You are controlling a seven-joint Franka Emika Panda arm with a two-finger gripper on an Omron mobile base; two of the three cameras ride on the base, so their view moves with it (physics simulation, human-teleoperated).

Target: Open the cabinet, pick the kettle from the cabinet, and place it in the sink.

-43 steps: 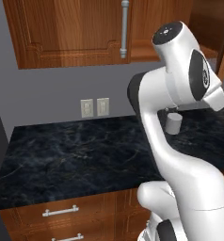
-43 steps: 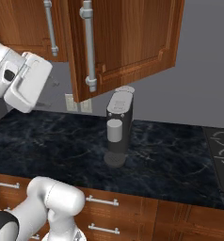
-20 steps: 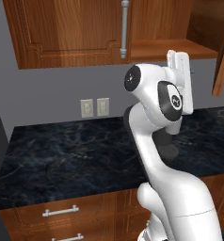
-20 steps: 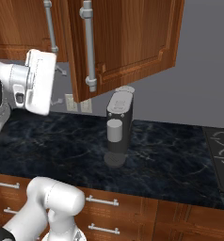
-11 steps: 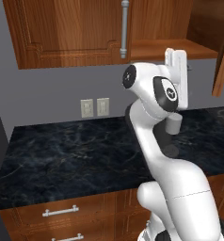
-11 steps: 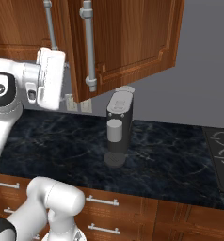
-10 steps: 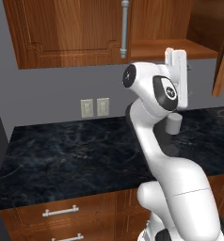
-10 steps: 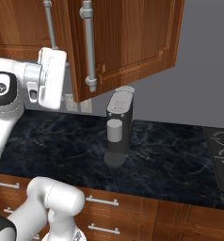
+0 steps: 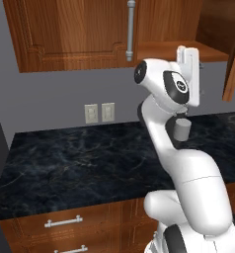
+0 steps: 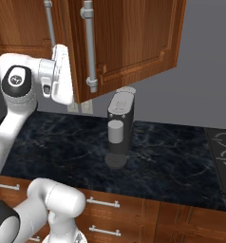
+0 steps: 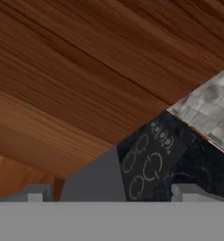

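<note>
Zero readable labels anywhere; my pincer (image 11: 111, 195) gapes wide open, holding nothing, up against the reddish-brown wooden wall cabinet's (image 10: 129, 42) swung-out door.

The cabinet (image 9: 80, 34) is a reddish-brown wooden wall unit mounted above the black marble counter, fitted with panelled doors and long vertical silver bar handles. In the left base view its left door is closed; its right door (image 10: 129, 42) stands swung outward, seen in the right base view with its handle near the leading edge. In the hand view, a broad wooden cabinet surface (image 11: 85, 70) lies close ahead.
</note>
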